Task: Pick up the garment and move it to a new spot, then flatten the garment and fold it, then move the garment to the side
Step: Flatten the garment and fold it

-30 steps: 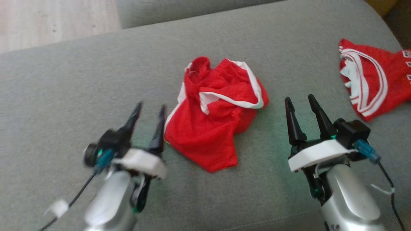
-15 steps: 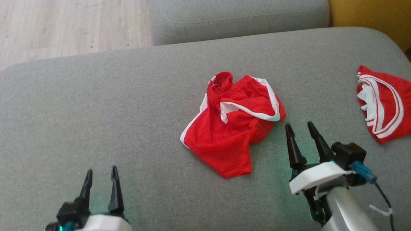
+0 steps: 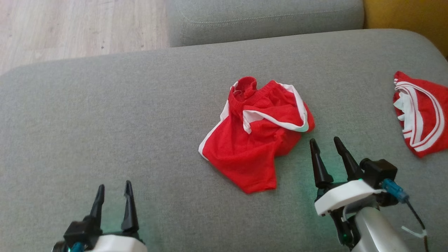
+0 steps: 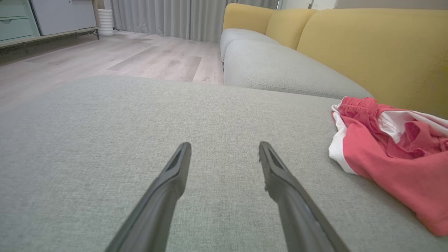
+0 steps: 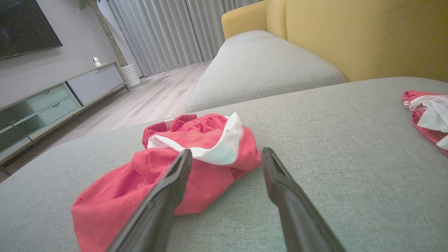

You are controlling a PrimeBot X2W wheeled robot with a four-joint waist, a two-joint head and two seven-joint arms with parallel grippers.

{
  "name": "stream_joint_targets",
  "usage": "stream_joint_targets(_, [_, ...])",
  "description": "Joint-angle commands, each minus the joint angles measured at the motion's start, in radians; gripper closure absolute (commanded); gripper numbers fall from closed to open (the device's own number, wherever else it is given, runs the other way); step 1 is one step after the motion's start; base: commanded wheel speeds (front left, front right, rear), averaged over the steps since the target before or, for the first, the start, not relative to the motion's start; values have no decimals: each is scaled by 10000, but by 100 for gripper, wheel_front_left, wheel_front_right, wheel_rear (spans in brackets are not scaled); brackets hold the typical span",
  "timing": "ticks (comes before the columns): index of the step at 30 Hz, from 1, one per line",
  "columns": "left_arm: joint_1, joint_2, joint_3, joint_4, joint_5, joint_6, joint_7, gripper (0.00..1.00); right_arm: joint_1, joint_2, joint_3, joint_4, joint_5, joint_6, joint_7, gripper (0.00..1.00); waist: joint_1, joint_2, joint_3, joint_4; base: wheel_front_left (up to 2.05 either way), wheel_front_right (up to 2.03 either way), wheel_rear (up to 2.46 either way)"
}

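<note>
Crumpled red mesh shorts with white trim (image 3: 255, 140) — bunched mid-cushion on the grey fabric sofa seat (image 3: 105, 122), untouched. Right gripper (image 3: 324, 140) just beside them, left gripper (image 3: 114, 184) well apart; both jaws wide, empty. Best to pinch a raised fold — not flat cloth.

Long black tapered fingers (image 3: 317, 164) on the left gripper (image 3: 114, 184) at 7 o'clock and the right gripper (image 3: 324, 140) at 4 o'clock. White moulded mounts (image 3: 344, 199), silver forearm (image 3: 378, 227), blue connector (image 3: 393, 190), thin black cable (image 3: 415, 217), white plastic tie (image 3: 413, 231).
</note>
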Motion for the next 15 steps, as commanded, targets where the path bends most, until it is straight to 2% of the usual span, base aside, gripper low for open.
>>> stream_joint_targets(1, [-511, -2, 156, -266, -94, 21, -97, 0, -384, 36, 294, -283, -80, 65, -111, 0, 0, 0, 59, 51, 0, 0, 0])
stream_joint_targets(4, [-562, -3, 10, -249, -183, 33, -97, 0, -405, 36, 620, -145, -50, 65, -111, 0, 0, 0, 163, 161, 0, 0, 0])
stream_joint_targets(12, [-582, -4, -196, -170, -248, 47, -97, 0, -102, 36, 2535, 793, 314, 65, -111, 0, 0, 0, 296, 541, 0, 0, 0])
stream_joint_targets(15, [-603, -4, -203, -139, -237, 39, -97, 0, -182, 36, 2822, 1081, 471, 65, -111, 0, 0, 0, 346, 663, 0, 0, 0])
